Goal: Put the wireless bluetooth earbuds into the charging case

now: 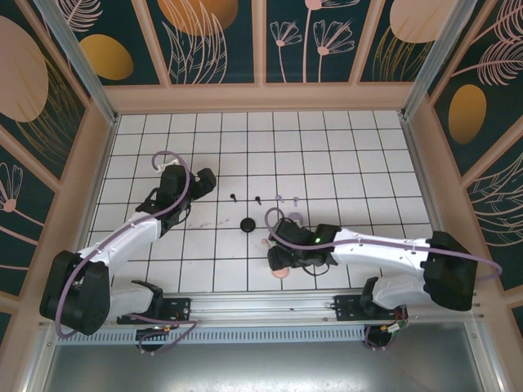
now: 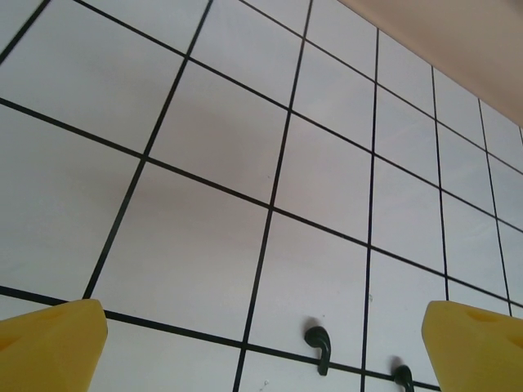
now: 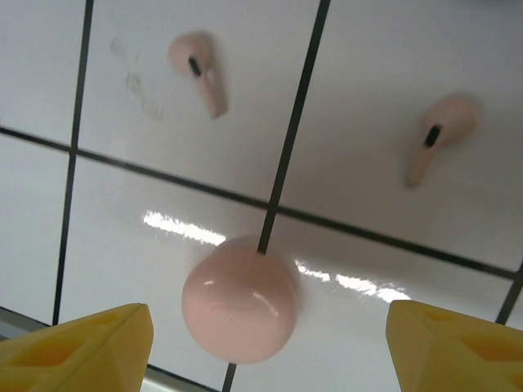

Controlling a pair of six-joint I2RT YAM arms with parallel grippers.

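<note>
A round pink charging case [image 3: 239, 299] lies shut on the tiled table, between the yellow fingers [image 3: 78, 347] of my right gripper [image 3: 270, 351]. That gripper is open, with a gap on each side of the case. Two pink earbuds [image 3: 200, 69] [image 3: 437, 135] lie beyond it. From above, my right gripper [image 1: 279, 261] hangs over the pink case [image 1: 280, 274]. My left gripper [image 2: 265, 351] is wide open and holds nothing; two black earbuds [image 2: 319, 343] [image 2: 402, 376] lie just ahead of it. My left gripper [image 1: 200, 181] is left of the black earbuds [image 1: 233, 197], and two lavender earbuds [image 1: 279, 198] lie further right.
A black round case [image 1: 248, 224] sits mid-table. A lavender case [image 1: 294, 218] lies partly behind the right arm's cable. The wooden wall [image 2: 458, 41] borders the far edge of the tiles. The table's near edge [image 3: 49, 327] is close to the pink case.
</note>
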